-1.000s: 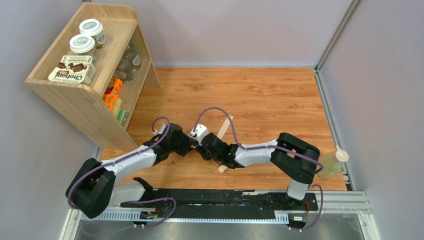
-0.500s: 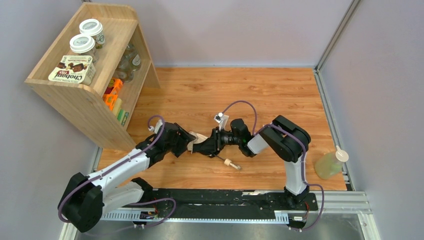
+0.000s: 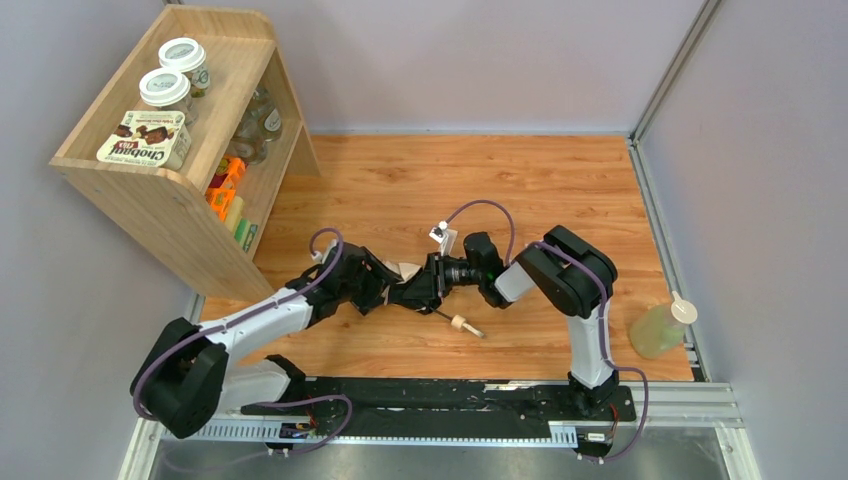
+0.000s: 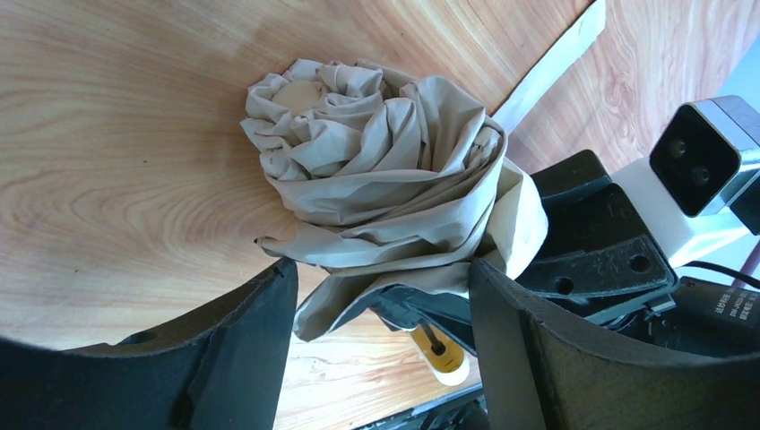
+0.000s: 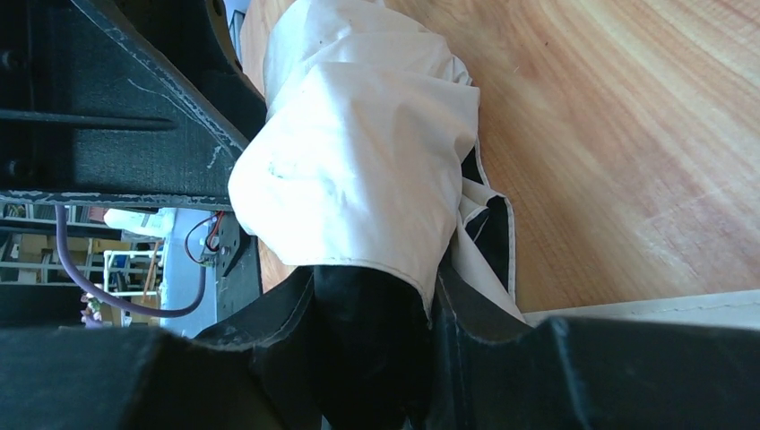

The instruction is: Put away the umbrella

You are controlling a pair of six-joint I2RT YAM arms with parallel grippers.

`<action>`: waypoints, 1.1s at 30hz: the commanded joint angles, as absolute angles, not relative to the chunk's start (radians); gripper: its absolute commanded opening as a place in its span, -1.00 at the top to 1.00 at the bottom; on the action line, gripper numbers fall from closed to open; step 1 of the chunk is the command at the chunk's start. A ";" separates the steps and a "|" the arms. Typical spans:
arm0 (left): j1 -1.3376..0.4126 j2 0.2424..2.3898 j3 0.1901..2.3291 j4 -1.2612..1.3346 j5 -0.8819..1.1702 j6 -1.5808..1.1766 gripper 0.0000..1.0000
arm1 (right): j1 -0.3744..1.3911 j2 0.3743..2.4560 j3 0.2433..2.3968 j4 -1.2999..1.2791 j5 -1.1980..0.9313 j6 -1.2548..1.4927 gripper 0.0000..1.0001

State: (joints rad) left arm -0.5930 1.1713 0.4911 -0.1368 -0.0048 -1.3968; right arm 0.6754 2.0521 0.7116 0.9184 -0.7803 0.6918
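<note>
The umbrella (image 3: 405, 271) lies low over the wooden floor between my two grippers. Its pale beige canopy (image 4: 376, 161) is twisted into a crumpled swirl. My left gripper (image 3: 383, 289) reaches it from the left, and its jaws (image 4: 384, 296) stand partly apart with canopy fabric spanning the gap and touching both fingers. My right gripper (image 3: 420, 292) comes from the right and is shut on the canopy's other end (image 5: 358, 152). The black shaft and cream handle (image 3: 462, 323) stick out toward the near edge; the handle also shows in the left wrist view (image 4: 444, 358). A pale strap (image 4: 547, 67) trails away.
A wooden shelf unit (image 3: 170, 200) stands at the far left with jars and a box on top and items inside. A pale yellow-green bottle (image 3: 660, 328) stands at the right edge of the floor. Grey walls close in the back and sides.
The right gripper rolled its wrist almost in place, holding the umbrella. The left gripper opened wider at the canopy. The handle now points toward the near edge.
</note>
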 commanded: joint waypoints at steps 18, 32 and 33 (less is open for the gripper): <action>-0.601 1.500 0.298 0.088 -0.084 -1.384 0.76 | 0.681 2.057 0.813 0.307 -0.870 0.497 0.97; -0.612 1.551 0.305 0.067 -0.054 -1.401 1.00 | 0.712 1.654 1.084 -0.375 -0.455 0.281 -0.76; -0.612 1.551 0.308 0.067 -0.054 -1.399 1.00 | 0.719 1.623 1.092 -0.408 -0.410 0.259 -0.78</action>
